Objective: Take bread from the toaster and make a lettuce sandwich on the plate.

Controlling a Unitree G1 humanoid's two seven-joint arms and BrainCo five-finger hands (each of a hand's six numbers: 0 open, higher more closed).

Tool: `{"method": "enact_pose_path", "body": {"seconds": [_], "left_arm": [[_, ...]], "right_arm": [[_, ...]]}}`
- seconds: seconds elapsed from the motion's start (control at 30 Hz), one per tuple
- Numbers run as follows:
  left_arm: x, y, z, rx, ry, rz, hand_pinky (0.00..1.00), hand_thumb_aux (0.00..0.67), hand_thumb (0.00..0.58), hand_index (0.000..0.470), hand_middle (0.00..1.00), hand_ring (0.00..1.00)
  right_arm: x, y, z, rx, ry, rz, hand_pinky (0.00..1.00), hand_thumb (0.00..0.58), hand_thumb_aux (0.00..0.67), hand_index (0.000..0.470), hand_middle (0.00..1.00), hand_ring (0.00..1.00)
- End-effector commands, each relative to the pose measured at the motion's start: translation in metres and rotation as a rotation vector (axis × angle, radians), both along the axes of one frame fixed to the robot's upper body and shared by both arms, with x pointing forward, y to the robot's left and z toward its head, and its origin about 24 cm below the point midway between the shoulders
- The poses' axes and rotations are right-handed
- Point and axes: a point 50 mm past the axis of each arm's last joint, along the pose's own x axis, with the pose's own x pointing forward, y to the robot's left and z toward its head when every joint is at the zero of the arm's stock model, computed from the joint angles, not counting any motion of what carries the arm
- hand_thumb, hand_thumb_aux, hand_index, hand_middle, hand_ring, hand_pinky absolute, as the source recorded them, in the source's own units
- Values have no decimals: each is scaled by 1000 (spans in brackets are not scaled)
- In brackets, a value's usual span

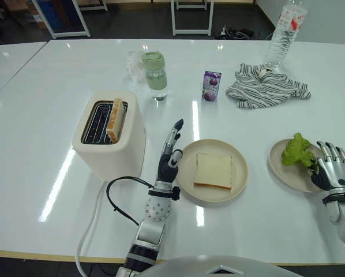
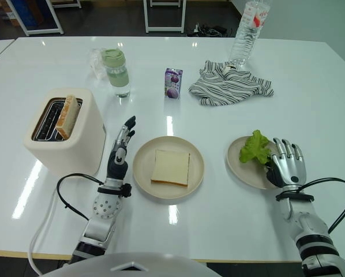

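A cream toaster (image 1: 111, 138) stands at the left with one toasted slice of bread (image 1: 115, 119) sticking up from its right slot. In the middle a beige plate (image 1: 187, 186) holds a single white bread slice (image 1: 213, 170). A green lettuce leaf (image 2: 254, 148) lies on a smaller beige plate (image 2: 242, 170) at the right. My left hand (image 1: 170, 156) is between the toaster and the middle plate, fingers straight and holding nothing. At the near right edge of the lettuce plate is my right hand (image 2: 285, 164), fingers extended, just beside the leaf.
Farther back stand a green-lidded cup (image 1: 154, 71), a small purple carton (image 1: 211, 86), a striped cloth (image 1: 265, 86) and a clear water bottle (image 1: 283, 33). The toaster's white cord (image 1: 89, 231) and a black cable (image 1: 117, 202) trail toward the near table edge.
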Motion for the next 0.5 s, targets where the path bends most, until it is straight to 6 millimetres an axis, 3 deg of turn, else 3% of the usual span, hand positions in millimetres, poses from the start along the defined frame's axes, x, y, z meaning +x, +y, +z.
{"method": "enact_pose_path", "body": {"seconds": [0.03, 0.3, 0.5], "left_arm": [[-1, -1, -6, 8, 21, 4, 0, 0, 0, 0, 0, 0], [0, -5, -9, 3, 33, 4, 0, 0, 0, 0, 0, 0], [1, -7, -12, -12, 47, 2, 0, 0, 0, 0, 0, 0]], "right_arm": [[1, 8, 26, 115, -125, 50, 0, 580, 670, 470, 0, 0], [7, 45, 78, 245, -290, 180, 0, 580, 670, 470, 0, 0], [19, 80, 97, 272, -303, 311, 0, 580, 670, 470, 0, 0]]}}
